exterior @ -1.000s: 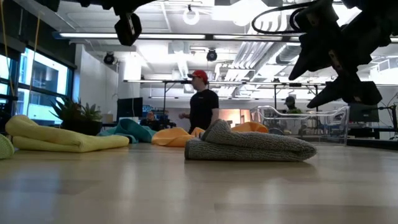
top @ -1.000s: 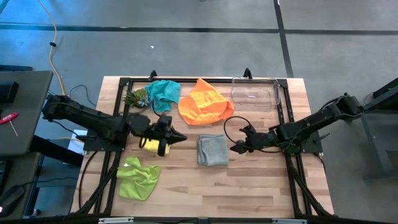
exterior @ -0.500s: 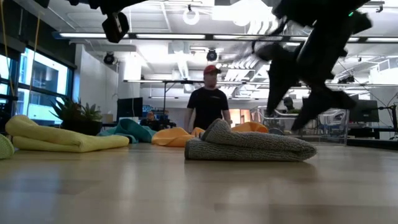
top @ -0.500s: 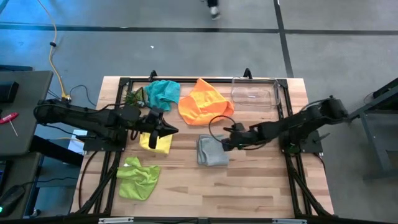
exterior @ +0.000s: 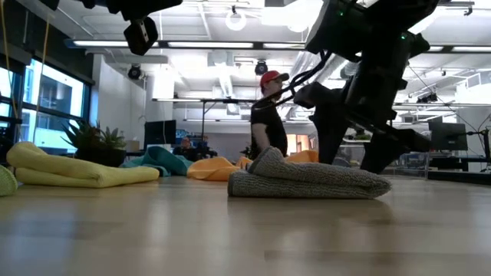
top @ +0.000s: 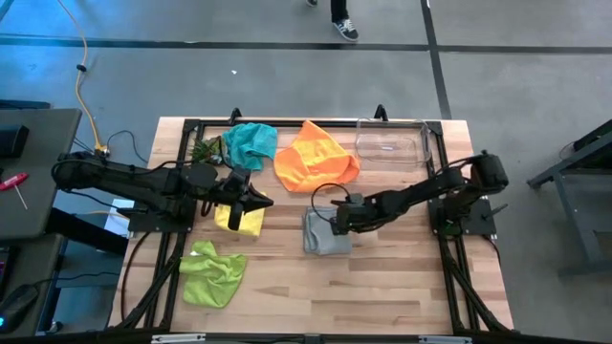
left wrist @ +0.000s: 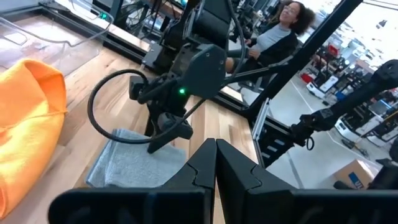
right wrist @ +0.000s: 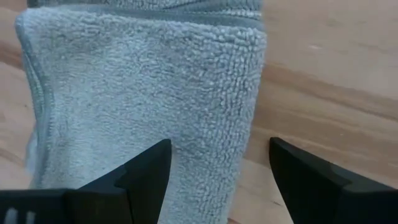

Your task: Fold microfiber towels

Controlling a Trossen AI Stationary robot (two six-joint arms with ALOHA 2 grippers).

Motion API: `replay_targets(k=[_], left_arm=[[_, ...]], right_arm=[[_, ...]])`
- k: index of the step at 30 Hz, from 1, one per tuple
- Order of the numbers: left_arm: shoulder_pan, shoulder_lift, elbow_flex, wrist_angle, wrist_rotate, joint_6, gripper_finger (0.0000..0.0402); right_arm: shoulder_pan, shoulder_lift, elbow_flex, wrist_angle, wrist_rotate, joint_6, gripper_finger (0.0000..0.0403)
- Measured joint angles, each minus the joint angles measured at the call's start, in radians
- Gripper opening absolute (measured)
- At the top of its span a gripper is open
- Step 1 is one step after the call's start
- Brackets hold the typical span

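A folded grey towel (top: pixel 321 235) (exterior: pixel 307 182) lies flat mid-table. My right gripper (top: pixel 335 222) (right wrist: pixel 217 180) is open and points steeply down over the towel's right edge, one finger above the cloth and one above bare wood. My left gripper (top: pixel 260 201) (left wrist: pixel 215 163) is shut on nothing and hovers above a folded yellow towel (top: pixel 241 222). A crumpled lime green towel (top: pixel 212 272) lies at the near left. Teal (top: pixel 251 143) and orange (top: pixel 316 158) towels lie crumpled at the far side. My right gripper's fingers (right wrist: pixel 146 171) straddle the grey towel's right edge (right wrist: pixel 252 112) from above. Whether they touch the cloth, I cannot tell.
A clear plastic bin (top: pixel 392 143) stands at the far right, and a green spiky plant (top: pixel 208 150) sits beside the teal towel. Bare wood lies near and right of the grey towel. A person (exterior: pixel 268 123) stands in the room beyond the table.
My right gripper has gone toward the table's left edge and down, tipping more steeply, from beside the grey towel to over its right edge, staying open. My left gripper has drawn back a little toward the left edge. The towels have not moved.
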Motion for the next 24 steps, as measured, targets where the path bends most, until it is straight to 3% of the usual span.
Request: replay_targets(k=[5, 14, 19, 24], left_arm=[[0.003, 0.0, 0.0, 0.0, 0.0, 0.018, 0.0], [0.003, 0.0, 0.0, 0.0, -0.001, 0.026, 0.0], [0.003, 0.0, 0.0, 0.002, -0.004, 0.025, 0.0], [0.017, -0.01, 0.03, 0.061, 0.019, 0.041, 0.0]], right_arm=[[0.025, -0.008, 0.0, 0.091, -0.087, 0.022, 0.0259], [0.033, 0.025, -0.031, 0.122, -0.019, 0.095, 0.0252], [0.035, 0.026, -0.033, 0.104, 0.015, 0.098, 0.0196], [0.036, 0.025, -0.035, 0.091, 0.02, 0.062, 0.0101]])
